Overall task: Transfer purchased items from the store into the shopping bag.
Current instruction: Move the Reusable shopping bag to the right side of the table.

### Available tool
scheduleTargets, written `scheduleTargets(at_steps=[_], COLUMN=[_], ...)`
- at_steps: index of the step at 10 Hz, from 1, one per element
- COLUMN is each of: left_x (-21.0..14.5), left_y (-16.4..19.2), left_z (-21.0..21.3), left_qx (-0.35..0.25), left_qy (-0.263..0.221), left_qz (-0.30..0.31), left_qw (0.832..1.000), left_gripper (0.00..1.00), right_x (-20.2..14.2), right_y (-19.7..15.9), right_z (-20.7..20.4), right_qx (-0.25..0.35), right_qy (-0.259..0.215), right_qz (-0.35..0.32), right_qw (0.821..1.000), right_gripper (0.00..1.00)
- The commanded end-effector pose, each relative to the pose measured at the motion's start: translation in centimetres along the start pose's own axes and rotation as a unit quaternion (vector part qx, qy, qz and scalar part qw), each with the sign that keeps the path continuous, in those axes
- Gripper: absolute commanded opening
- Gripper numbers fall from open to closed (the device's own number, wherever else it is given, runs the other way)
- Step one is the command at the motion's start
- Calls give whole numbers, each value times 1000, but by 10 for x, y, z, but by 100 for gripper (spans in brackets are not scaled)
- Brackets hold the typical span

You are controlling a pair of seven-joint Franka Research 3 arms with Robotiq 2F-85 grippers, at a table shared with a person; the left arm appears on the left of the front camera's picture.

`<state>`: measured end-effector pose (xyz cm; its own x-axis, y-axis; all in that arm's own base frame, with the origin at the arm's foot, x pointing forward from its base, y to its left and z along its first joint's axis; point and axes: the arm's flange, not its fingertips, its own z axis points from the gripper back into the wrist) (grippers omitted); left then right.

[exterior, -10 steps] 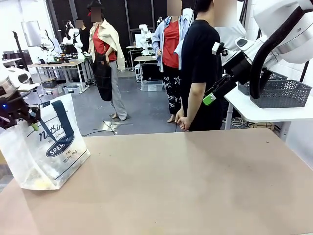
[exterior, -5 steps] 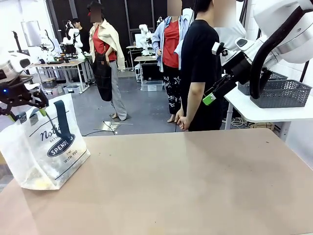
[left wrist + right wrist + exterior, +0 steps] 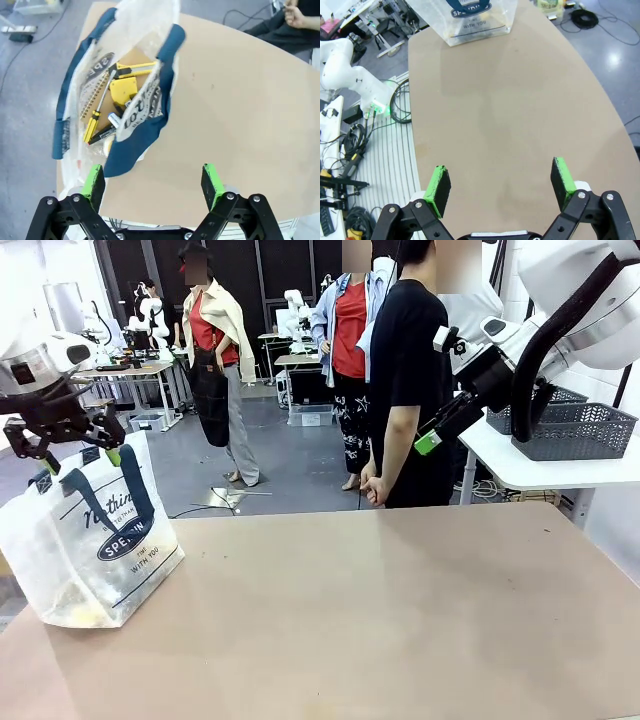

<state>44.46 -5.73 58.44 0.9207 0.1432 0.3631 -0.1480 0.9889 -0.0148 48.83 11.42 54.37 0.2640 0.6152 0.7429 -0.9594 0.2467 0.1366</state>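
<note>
The shopping bag [image 3: 92,540], translucent white with navy handles and lettering, stands at the table's left edge. Just above its mouth hangs my left gripper [image 3: 78,454], open and empty. From the left wrist view I look down between my spread fingers into the bag [image 3: 145,20]. Purchased items lie at its bottom: a yellow box [image 3: 123,90], a yellow-handled screwdriver [image 3: 97,113] and a spiral notebook [image 3: 94,88]. The left gripper [image 3: 153,181] holds nothing. My right gripper [image 3: 438,392] is raised at the far right, open and empty, near the store [image 3: 580,428], a dark grey basket on a white side table. The right gripper [image 3: 502,187] looks down on bare tabletop.
A person in a black T-shirt [image 3: 408,360] stands at the far side with hands clasped [image 3: 372,490]. The tan table [image 3: 380,610] stretches wide between bag and basket. In the right wrist view the bag [image 3: 476,17] stands at the table's far end, with cables on the floor [image 3: 350,150].
My left gripper has opened wide and risen up and to the right, from the bag's left edge to above its mouth. The right arm has not moved.
</note>
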Motion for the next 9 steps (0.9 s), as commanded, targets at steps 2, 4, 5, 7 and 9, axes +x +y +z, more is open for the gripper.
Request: scheduleTargets(at_steps=[2, 4, 5, 7, 9], left_x=[1, 1, 1, 9, 23], left_y=[7, 7, 7, -11, -30], left_z=[0, 0, 0, 9, -2], left_qx=[3, 3, 3, -30, -103], left_qy=[-3, -3, -3, 40, 108], left_qz=[15, 15, 15, -46, -130], left_qw=[1000, 1000, 1000, 998, 980], left_gripper=[100, 100, 100, 100, 100], right_x=[-3, -3, -3, -3, -3], right_y=[3, 3, 3, 3, 3], right_z=[-2, -2, -2, -2, -2], right_qx=[3, 3, 3, 3, 3], right_qy=[-4, -4, -4, -4, -4], right_qz=[-1, -1, -1, -1, -1], right_qw=[1000, 1000, 1000, 1000, 1000], right_gripper=[100, 100, 100, 100, 100])
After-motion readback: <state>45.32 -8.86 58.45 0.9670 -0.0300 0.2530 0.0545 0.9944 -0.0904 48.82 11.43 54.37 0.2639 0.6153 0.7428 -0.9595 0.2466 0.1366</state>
